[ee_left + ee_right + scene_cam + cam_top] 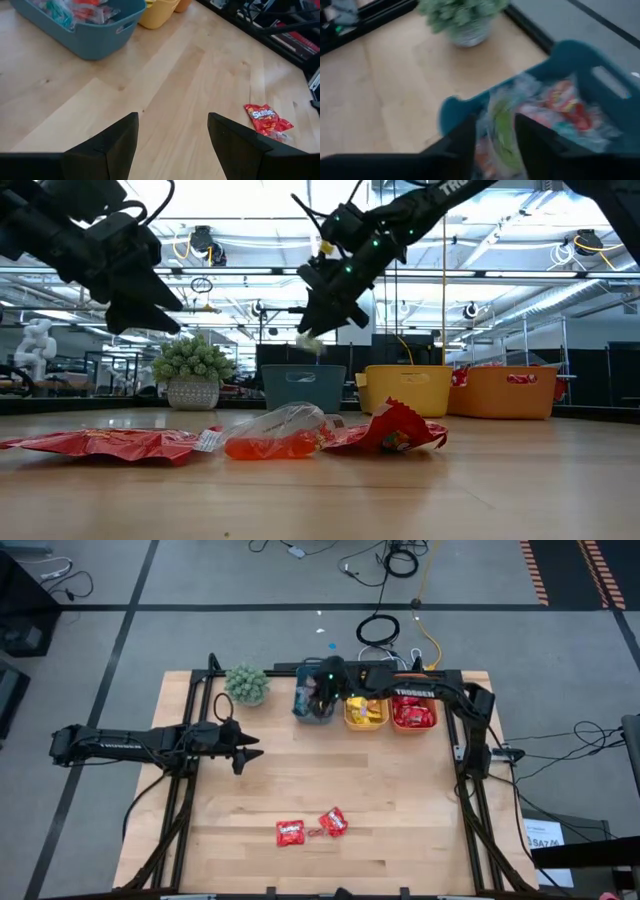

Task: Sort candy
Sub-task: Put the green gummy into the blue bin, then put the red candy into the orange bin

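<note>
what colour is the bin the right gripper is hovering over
Teal bin, clearest in the right wrist view, under the right gripper.

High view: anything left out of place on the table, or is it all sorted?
Not all sorted. Two red candy packets lie loose on the near part of the table, far from the bins. The low view shows a clear wrapper between them. Nothing looks spilled or damaged.

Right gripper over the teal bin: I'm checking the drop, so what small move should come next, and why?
Probably finish opening the jaws. The right gripper hangs above the teal bin, and a pale clear-wrapped candy sits at its fingertips, so it should fall inside. The left gripper waits, open, over bare table.
</note>
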Controlling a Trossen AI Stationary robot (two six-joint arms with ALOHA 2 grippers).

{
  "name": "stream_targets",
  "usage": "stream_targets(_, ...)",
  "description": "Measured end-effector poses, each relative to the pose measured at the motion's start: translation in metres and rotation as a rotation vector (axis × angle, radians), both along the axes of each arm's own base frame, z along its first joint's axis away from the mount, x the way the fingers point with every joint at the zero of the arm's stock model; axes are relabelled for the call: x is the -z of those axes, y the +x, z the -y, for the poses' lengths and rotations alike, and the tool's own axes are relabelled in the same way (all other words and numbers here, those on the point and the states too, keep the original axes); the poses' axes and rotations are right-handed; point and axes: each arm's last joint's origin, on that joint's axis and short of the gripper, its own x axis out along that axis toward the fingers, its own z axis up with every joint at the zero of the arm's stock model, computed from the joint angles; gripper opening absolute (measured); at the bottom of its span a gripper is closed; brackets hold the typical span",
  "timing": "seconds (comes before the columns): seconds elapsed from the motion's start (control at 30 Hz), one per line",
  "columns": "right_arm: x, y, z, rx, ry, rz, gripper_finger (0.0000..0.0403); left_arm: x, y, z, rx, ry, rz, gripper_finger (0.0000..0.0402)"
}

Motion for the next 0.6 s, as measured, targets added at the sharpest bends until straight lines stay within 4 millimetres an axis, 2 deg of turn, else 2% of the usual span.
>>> stream_targets(0.13,0.000,-0.006,0.015,0.028,-0.011,-0.001,0.0202,0.000,0.000,0.000,0.000,0.001,0.005,0.0247)
stream_targets(0.33,-0.001,-0.008,0.019,0.016,-0.036,-0.008,0.0298,-0.001,0.000,0.000,0.000,0.001,0.007,0.0247)
stream_targets(0.47,-0.001,-0.008,0.019,0.010,-0.043,-0.011,0.0335,-0.001,0.000,0.000,0.001,0.001,0.006,0.0247)
stream_targets(0.6,0.000,-0.008,0.019,-0.007,-0.060,-0.019,0.0353,0.000,0.000,0.000,0.001,0.001,0.006,0.0247)
